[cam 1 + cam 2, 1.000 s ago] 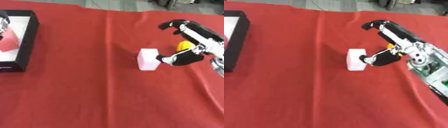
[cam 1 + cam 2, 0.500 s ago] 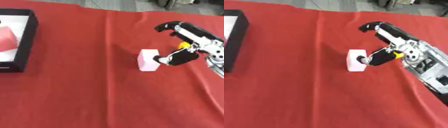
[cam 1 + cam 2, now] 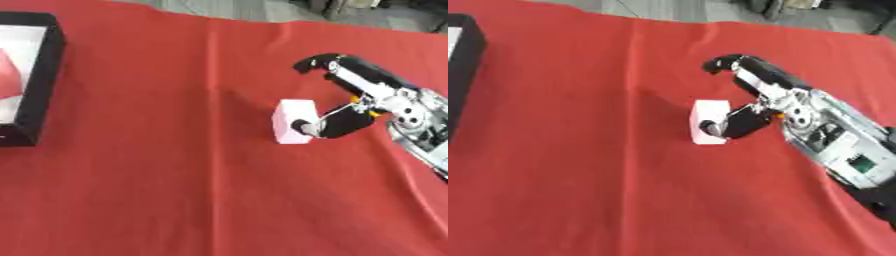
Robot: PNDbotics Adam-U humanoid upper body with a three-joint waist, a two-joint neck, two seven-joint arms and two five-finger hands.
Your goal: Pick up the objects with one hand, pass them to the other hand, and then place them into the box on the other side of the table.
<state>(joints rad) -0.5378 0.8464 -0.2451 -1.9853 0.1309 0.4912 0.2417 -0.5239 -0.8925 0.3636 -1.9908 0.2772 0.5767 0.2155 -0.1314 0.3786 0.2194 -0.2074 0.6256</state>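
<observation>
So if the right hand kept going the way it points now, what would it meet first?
The white block. The right hand points toward the robot's left; its thumb looks already at the block's near face, fingers arched above it. Whether they touch is unclear.

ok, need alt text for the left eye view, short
The robot's right hand reaches in from the right over a red tablecloth, its thumb in front of a pale pink block while its fingers arch above the block without closing on it. A black box with something pink-red inside sits at the left edge.
</observation>
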